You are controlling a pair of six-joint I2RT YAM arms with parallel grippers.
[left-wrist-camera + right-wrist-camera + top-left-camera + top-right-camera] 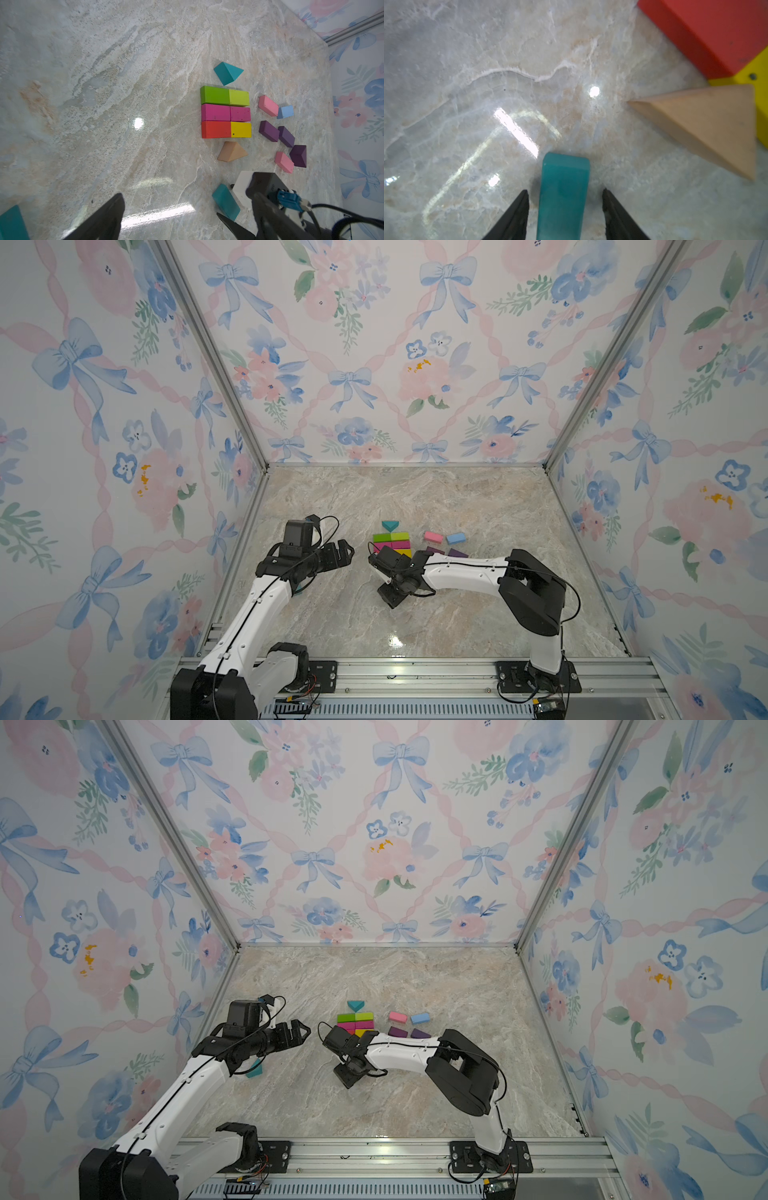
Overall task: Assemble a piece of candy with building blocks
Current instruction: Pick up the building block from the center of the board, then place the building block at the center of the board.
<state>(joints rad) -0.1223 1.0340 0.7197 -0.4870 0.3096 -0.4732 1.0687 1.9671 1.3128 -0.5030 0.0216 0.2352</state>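
Right wrist view: the right gripper (565,190), jaws apart and clear of its sides, straddles the flat teal rectangular block (563,178) lying on the marble tabletop (467,62) on the near side of the tan triangular wedge (708,124); closing should be centred and square, while the left gripper (168,204) hangs wide open.

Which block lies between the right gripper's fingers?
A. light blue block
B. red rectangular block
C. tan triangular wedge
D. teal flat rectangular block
D: the right wrist view shows the teal flat rectangular block between the fingers of the right gripper, a gap on each side.
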